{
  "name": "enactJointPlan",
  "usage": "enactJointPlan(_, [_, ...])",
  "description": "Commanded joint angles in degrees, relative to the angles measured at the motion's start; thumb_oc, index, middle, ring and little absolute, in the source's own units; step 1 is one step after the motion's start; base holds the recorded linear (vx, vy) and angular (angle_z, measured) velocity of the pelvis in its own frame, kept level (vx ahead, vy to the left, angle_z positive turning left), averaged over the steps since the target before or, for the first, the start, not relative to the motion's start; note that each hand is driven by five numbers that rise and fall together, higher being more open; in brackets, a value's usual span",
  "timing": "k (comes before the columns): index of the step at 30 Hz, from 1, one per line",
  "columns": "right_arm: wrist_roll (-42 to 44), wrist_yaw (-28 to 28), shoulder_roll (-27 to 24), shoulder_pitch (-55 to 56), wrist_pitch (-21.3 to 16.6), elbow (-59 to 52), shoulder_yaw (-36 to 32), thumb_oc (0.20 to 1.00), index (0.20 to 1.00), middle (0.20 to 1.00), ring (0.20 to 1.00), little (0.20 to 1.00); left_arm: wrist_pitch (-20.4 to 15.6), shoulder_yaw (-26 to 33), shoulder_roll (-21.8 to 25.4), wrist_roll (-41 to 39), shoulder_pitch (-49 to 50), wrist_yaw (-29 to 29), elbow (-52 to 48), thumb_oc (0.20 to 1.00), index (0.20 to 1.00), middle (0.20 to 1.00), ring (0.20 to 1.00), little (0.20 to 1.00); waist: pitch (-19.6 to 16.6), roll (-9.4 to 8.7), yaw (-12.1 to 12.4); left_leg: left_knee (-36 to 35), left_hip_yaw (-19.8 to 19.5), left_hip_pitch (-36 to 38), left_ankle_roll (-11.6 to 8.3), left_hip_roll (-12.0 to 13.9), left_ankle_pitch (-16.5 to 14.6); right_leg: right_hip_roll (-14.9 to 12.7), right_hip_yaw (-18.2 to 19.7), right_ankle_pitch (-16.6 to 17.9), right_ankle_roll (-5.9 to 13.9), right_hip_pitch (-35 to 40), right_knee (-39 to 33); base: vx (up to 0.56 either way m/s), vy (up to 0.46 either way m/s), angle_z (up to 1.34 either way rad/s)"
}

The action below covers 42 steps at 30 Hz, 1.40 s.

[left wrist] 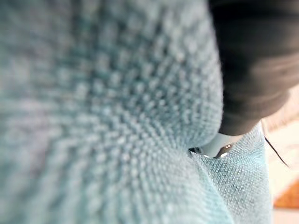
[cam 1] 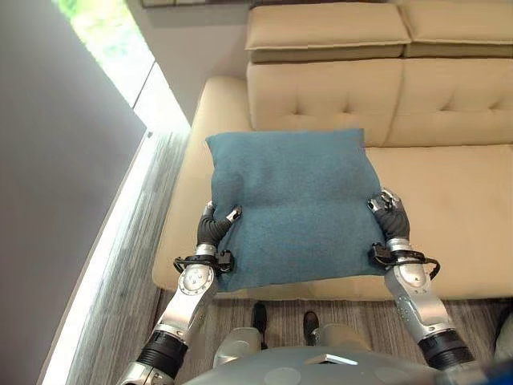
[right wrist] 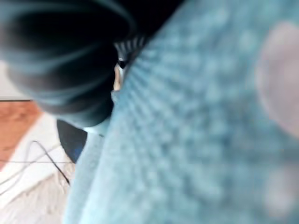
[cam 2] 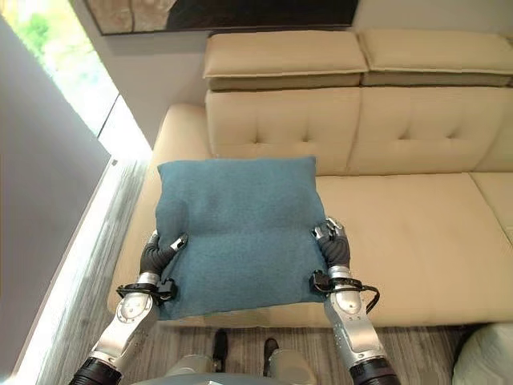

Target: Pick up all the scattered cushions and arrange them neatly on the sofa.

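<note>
A blue knitted cushion is held flat between my two hands, over the front left part of the beige sofa seat. My left hand grips its left edge, thumb on top and fingers underneath. At the right edge my right hand is curled round the cushion. The cushion's far edge reaches the tufted backrest. Both wrist views show the cushion's weave from very close, pressed against each hand's dark cover.
The sofa's left armrest lies beyond the cushion's far left corner. A strip of grey wood floor runs between the sofa and a grey wall on the left. A pale object sits at the lower right.
</note>
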Motion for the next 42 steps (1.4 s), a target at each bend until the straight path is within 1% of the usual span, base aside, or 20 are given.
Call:
enactJointPlan(1, [-4.14,0.98,0.94,-2.91,-6.00,-9.37,-0.53,0.200,0.200,0.200,0.200,0.200,-5.10,0.35,2.08,2.28,-3.54,-0.56,-8.95,0.200,0.200,0.200,0.200,0.200,-1.70,-2.15,0.39,3.22,0.61,3.73,2.88,-3.77,-12.51,-2.12,1.70,7.54,5.63,3.23,-10.05,-0.02,0.289,-0.28])
enactJointPlan(5, [-5.45,1.10,0.94,-2.91,-5.45,-10.18,-0.19,0.200,0.200,0.200,0.200,0.200,-5.12,0.22,2.56,1.90,-2.75,-0.99,-11.02,0.200,0.200,0.200,0.200,0.200,-0.66,-1.50,0.66,2.19,2.10,4.29,4.06,-4.23,-11.91,-2.23,3.23,7.35,6.62,0.39,-5.08,-0.13,0.180,-1.20])
enactJointPlan(6, [-5.73,1.47,1.17,-2.46,-5.17,-10.16,-0.27,0.200,0.200,0.200,0.200,0.200,-4.99,0.28,3.44,1.74,-2.51,-1.73,-11.25,0.200,0.200,0.200,0.200,0.200,0.79,-1.24,0.43,2.17,2.58,4.42,4.80,-4.21,-11.69,-1.99,4.43,6.36,7.72,-1.86,-0.70,-0.12,0.017,-0.81])
enactJointPlan(7, [-6.02,1.41,1.53,-1.91,-4.84,-10.04,-0.60,0.200,0.200,0.200,0.200,0.200,-4.92,0.16,3.62,1.12,-2.30,-2.25,-10.79,0.200,0.200,0.200,0.200,0.200,1.28,-1.09,0.22,2.30,2.42,4.56,5.03,-4.02,-11.80,-3.13,4.98,6.40,7.96,-2.69,-0.08,-0.14,-0.056,-0.20])
enactJointPlan(9, [-6.20,1.52,1.78,-2.97,-4.59,-10.08,-0.04,0.200,0.200,0.200,0.200,0.200,-4.82,0.10,3.83,0.85,-2.91,-2.05,-10.76,0.200,0.200,0.200,0.200,0.200,1.89,-0.69,0.71,2.62,3.14,4.46,4.51,-2.75,-12.22,-6.57,1.28,8.07,7.83,-4.38,-1.60,0.00,-0.227,-0.02])
enactJointPlan(11, [-6.85,1.57,1.61,-3.71,-4.59,-10.44,0.63,0.200,0.200,0.200,0.200,0.200,-5.15,0.86,3.74,0.66,-2.67,-1.79,-11.00,0.200,0.200,0.200,0.200,0.200,1.57,-1.32,2.04,3.85,4.60,4.52,3.74,-2.10,-13.18,-9.10,-3.11,8.32,7.91,-2.63,-4.12,0.08,-0.260,-0.38])
enactJointPlan(14, [-7.73,1.35,0.85,-3.19,-4.27,-10.51,0.32,0.200,0.200,0.200,0.200,0.200,-5.44,1.30,3.09,-0.56,-2.04,-2.05,-10.83,0.200,0.200,0.200,0.200,0.200,1.00,-2.26,2.55,5.05,4.43,4.58,2.49,-0.58,-13.72,-8.68,-3.43,7.90,7.62,-1.05,-4.91,0.10,-0.282,-0.38])
enactJointPlan(16, [-8.22,0.59,-0.09,-2.12,-4.42,-11.11,-0.60,0.200,0.200,0.200,0.200,0.200,-5.32,0.44,2.13,-1.40,-2.05,-2.13,-10.24,0.200,0.200,0.200,0.200,0.200,1.10,-2.75,2.06,8.29,3.34,3.98,0.68,1.52,-14.18,-6.84,-3.46,6.70,6.00,0.92,-5.67,0.13,-0.409,0.39])
enactJointPlan(20, [-8.55,-0.28,-1.63,-1.79,-4.33,-10.92,-2.04,0.200,0.200,0.200,0.200,0.200,-5.17,-0.79,0.99,-2.27,-3.39,-2.46,-9.35,0.200,0.200,0.200,0.200,0.200,2.72,-2.96,1.03,17.39,2.75,-0.87,-1.10,2.64,-12.15,-5.19,-5.17,5.57,3.80,3.87,-7.93,0.05,-0.286,0.37])
enactJointPlan(22, [-8.19,-0.33,-1.64,-1.69,-4.18,-10.65,-2.18,0.200,0.200,0.200,0.200,0.200,-4.99,-1.09,0.93,-2.31,-3.59,-2.71,-9.45,0.200,0.200,0.200,0.200,0.200,3.12,-2.87,1.18,18.00,1.12,-2.57,-0.69,0.36,-12.65,-5.07,-5.04,5.29,3.52,4.31,-8.53,0.04,-0.088,0.16])
enactJointPlan(24, [-7.59,-0.10,-1.47,-1.37,-4.07,-10.20,-2.35,0.200,0.200,0.200,0.200,0.200,-4.62,-1.39,0.78,-2.07,-3.53,-3.08,-9.11,0.200,0.200,0.200,0.200,0.200,2.87,-2.98,1.06,15.56,0.63,-3.73,0.06,-2.03,-13.26,-4.67,-5.15,5.11,3.59,4.74,-9.12,0.09,-0.050,0.10])
enactJointPlan(26, [-7.10,0.02,-1.39,-0.94,-3.86,-10.12,-2.65,0.200,0.200,0.200,0.200,0.200,-4.04,-1.20,1.07,-1.94,-3.28,-3.42,-8.83,0.200,0.200,0.200,0.200,0.200,2.64,-2.87,1.23,12.43,1.41,-4.44,0.42,-3.18,-11.65,-4.28,-5.38,4.98,3.67,5.43,-9.64,0.13,-0.002,0.11])
enactJointPlan(27, [-6.65,-0.31,-0.91,-0.93,-3.93,-10.03,-2.92,0.200,0.200,0.200,0.200,0.200,-3.69,-0.99,1.29,-1.74,-3.34,-3.38,-8.91,0.200,0.200,0.200,0.200,0.200,2.96,-2.63,1.73,10.86,1.84,-6.77,0.50,-4.44,-9.41,-3.45,-4.97,4.73,3.59,6.16,-9.92,0.13,0.024,0.11])
enactJointPlan(29, [-6.54,-0.58,-0.11,-1.12,-3.91,-10.20,-3.05,0.200,0.200,0.200,0.200,0.200,-3.91,-0.33,1.21,-2.14,-3.20,-3.39,-9.25,0.200,0.200,0.200,0.200,0.200,2.58,-2.40,2.24,9.92,3.17,-7.38,0.59,-4.25,-8.72,-2.87,-4.34,3.53,3.67,6.59,-9.76,0.23,0.118,0.00])
enactJointPlan(32, [-6.48,0.17,1.14,-1.37,-3.35,-10.22,-2.34,0.200,0.200,0.200,0.200,0.200,-3.44,-0.07,1.55,-2.25,-2.67,-3.51,-9.55,0.200,0.200,0.200,0.200,0.200,1.39,-2.22,2.80,8.27,2.96,-4.72,1.92,-4.52,-9.23,-4.07,-3.93,1.77,4.44,7.67,-7.46,0.25,0.172,-0.22])
enactJointPlan(33, [-6.30,0.38,1.48,-1.65,-3.35,-10.28,-2.14,0.200,0.200,0.200,0.200,0.200,-3.48,0.13,1.87,-2.22,-2.59,-3.53,-9.78,0.200,0.200,0.200,0.200,0.200,1.27,-2.24,3.23,8.01,3.20,-4.30,2.42,-4.62,-9.48,-4.55,-3.60,1.25,4.83,7.32,-5.60,0.17,0.212,-0.21])
enactJointPlan(35, [-5.93,1.36,2.51,-2.54,-3.43,-10.69,-1.52,0.200,0.200,0.200,0.200,0.200,-3.53,0.86,2.82,-2.03,-2.39,-3.69,-10.74,0.200,0.200,0.200,0.200,0.200,1.76,-1.80,3.83,7.94,3.69,-2.92,3.94,-4.84,-10.43,-5.90,-2.99,0.82,6.20,4.46,2.36,0.13,0.192,-0.25])
enactJointPlan(38, [-5.97,1.86,3.07,-2.60,-3.54,-10.93,-1.44,0.200,0.200,0.200,0.200,0.200,-3.80,1.39,3.39,-1.65,-2.33,-3.50,-11.00,0.200,0.200,0.200,0.200,0.200,2.70,-1.06,3.32,8.42,2.83,-2.02,5.03,-5.20,-11.34,-6.22,-1.61,1.94,7.12,0.17,9.74,0.06,0.098,-0.02])
enactJointPlan(40, [-6.08,1.96,3.11,-2.33,-3.51,-10.98,-1.69,0.200,0.200,0.200,0.200,0.200,-3.88,1.25,3.07,-1.26,-2.45,-3.43,-10.75,0.200,0.200,0.200,0.200,0.200,2.72,-0.64,2.50,7.50,1.54,-0.63,5.18,-5.62,-11.52,-5.65,-0.09,2.35,6.84,-1.37,8.37,0.13,0.040,0.23])
enactJointPlan(42, [-6.51,1.73,2.82,-2.53,-3.35,-10.33,-2.23,0.200,0.200,0.200,0.200,0.200,-4.19,1.20,2.56,-1.25,-2.47,-3.65,-10.58,0.200,0.200,0.200,0.200,0.200,2.94,-0.16,1.25,5.14,-0.18,1.85,4.80,-5.67,-11.58,-5.75,1.62,5.05,7.04,-3.67,1.96,0.20,-0.048,0.22])
